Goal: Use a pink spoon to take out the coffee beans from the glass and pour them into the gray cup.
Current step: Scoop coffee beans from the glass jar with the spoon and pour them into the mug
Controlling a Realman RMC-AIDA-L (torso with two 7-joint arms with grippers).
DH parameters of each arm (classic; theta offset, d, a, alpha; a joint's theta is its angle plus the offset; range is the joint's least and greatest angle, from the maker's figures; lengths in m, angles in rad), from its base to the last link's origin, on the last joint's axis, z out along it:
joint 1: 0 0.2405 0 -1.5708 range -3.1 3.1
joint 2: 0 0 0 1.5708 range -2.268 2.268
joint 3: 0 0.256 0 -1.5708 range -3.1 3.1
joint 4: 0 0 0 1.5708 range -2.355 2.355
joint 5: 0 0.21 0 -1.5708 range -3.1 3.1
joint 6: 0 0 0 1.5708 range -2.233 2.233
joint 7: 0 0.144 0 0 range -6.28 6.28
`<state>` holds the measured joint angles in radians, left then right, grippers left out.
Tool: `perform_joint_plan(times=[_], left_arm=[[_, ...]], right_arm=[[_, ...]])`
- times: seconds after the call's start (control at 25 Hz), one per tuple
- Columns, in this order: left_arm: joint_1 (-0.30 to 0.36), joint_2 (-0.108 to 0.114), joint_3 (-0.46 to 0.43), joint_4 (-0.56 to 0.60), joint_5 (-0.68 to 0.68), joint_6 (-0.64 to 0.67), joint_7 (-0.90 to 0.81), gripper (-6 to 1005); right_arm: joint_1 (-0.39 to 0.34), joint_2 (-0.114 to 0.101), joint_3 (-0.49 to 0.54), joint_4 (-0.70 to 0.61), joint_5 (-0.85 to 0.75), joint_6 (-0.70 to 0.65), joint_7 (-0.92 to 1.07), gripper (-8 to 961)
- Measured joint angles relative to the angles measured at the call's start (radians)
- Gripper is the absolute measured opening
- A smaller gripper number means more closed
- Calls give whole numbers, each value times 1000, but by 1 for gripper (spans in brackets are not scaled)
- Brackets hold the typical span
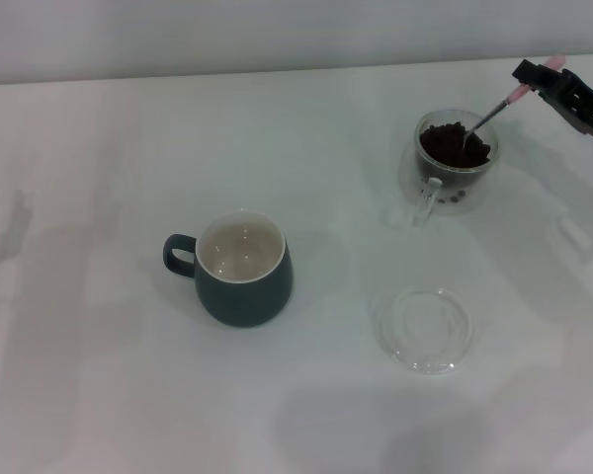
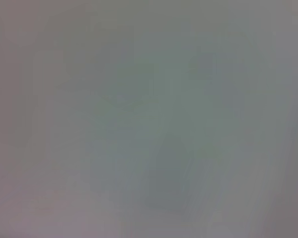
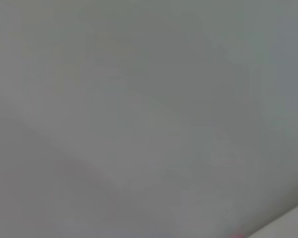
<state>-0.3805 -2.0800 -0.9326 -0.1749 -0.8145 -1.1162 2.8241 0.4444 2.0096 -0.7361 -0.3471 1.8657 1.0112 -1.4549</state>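
Note:
The glass (image 1: 453,166) stands at the far right of the white table, its clear handle towards me, with a heap of coffee beans (image 1: 455,145) inside. My right gripper (image 1: 537,78) is shut on the pink spoon (image 1: 496,110) by its pink handle, beyond and to the right of the glass. The spoon slants down with its metal bowl in the beans. The gray cup (image 1: 240,269) stands near the middle of the table, handle to the left, its cream inside bare. My left gripper is out of view. Both wrist views show only a plain blur.
A flat clear glass dish (image 1: 425,328) lies on the table in front of the glass, to the right of the gray cup. The table's far edge meets a pale wall at the back.

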Motion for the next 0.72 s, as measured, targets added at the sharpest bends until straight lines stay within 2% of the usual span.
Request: perform_joint_plan(times=[0.24,0.72], left_arm=[[0,0,0,0,0,-1,0,875],[2,0,0,0,0,-1,0,876]], right_arm=[[2,-3,-11,8,-3,-62,146,153],[2,-5,-6,1,0,-74,255,155]])
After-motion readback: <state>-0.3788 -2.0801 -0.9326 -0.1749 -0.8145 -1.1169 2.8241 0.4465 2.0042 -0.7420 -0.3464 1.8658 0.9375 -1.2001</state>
